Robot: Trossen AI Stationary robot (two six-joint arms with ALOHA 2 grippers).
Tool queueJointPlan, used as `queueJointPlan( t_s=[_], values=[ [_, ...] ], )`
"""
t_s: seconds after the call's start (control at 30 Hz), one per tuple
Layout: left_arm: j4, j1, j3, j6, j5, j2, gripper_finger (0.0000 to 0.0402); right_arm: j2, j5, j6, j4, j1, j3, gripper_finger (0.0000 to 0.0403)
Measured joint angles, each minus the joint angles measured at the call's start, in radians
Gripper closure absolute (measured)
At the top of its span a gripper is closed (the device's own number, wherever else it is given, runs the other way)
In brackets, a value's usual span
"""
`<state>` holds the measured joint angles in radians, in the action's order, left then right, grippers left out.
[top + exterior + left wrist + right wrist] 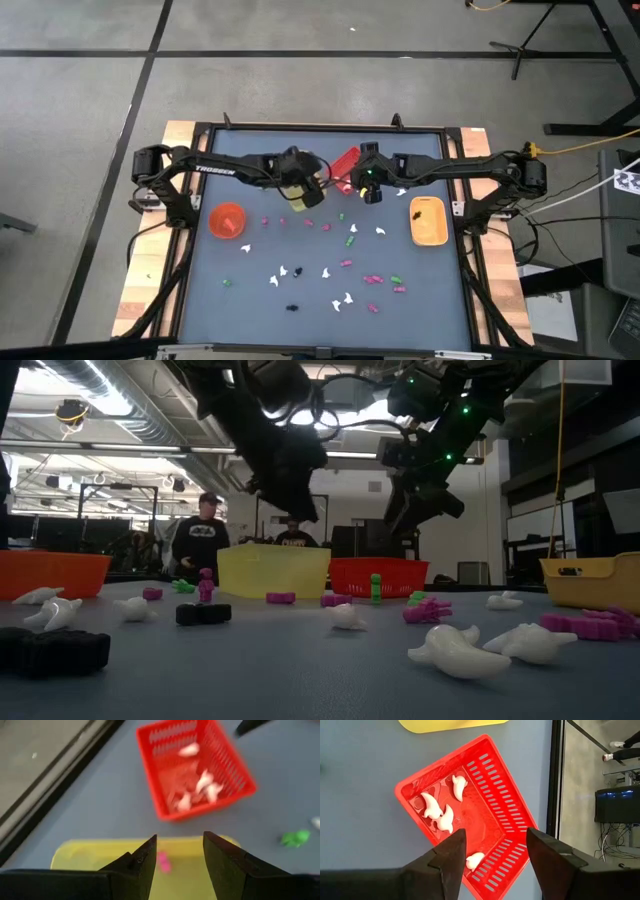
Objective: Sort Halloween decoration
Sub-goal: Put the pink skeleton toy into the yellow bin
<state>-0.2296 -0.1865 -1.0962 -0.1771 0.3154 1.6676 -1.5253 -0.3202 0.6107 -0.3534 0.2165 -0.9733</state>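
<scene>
The left hand (308,197) hangs over the yellow bin (100,855) near the desk's (200,300) far edge, fingers spread and holding nothing. Its wrist view alone shows one pink trinket (163,862) lying in that bin, seen between the two blunt dark fingers, and farther off the red bin (195,767) with white pieces inside. The high view hides the yellow bin almost wholly under the arm.

The right hand (370,190) hovers over the red bin, released, jaws apart and empty. Its wrist view looks straight down through the gap: a slotted, glossy plastic basket with four white, curved trinkets (434,808) on its floor, one of them directly between the fingers. A corner of the yellow bin lies just beyond it.

From above, the rest of the decoration (340,270) lies scattered on the matte grey desk nearer than both hands: white, pink, green and black bits, some close together or touching, others with open room between them. An orange bowl (227,220) sits out beyond the left hand, an orange tray (428,222) beyond the right.

The low view adds smooth rounded white shapes (455,652) and a blocky black piece (203,613) up close, and two people (202,538) behind the desk.
</scene>
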Motion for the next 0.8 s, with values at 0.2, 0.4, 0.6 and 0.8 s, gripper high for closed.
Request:
queueJointPlan(
  t_s=[0.2,0.4,0.6,0.8],
  values=[
    [0.116,0.052,0.000,0.023,-0.128,0.000,0.0256,0.000,0.000,0.000,-0.001,0.000,0.000,0.0196],
    [0.129,0.146,0.000,0.022,-0.174,0.000,0.0256,0.000,0.000,0.000,-0.002,0.000,0.000,0.0196],
    [0.181,0.235,-0.001,-0.040,-0.134,0.047,0.0256,0.000,0.000,0.000,-0.003,0.000,0.000,0.0196],
    [0.181,0.299,-0.001,-0.099,-0.042,0.131,0.0256,0.000,0.000,0.000,-0.003,0.000,0.000,0.0196]
  ],
)
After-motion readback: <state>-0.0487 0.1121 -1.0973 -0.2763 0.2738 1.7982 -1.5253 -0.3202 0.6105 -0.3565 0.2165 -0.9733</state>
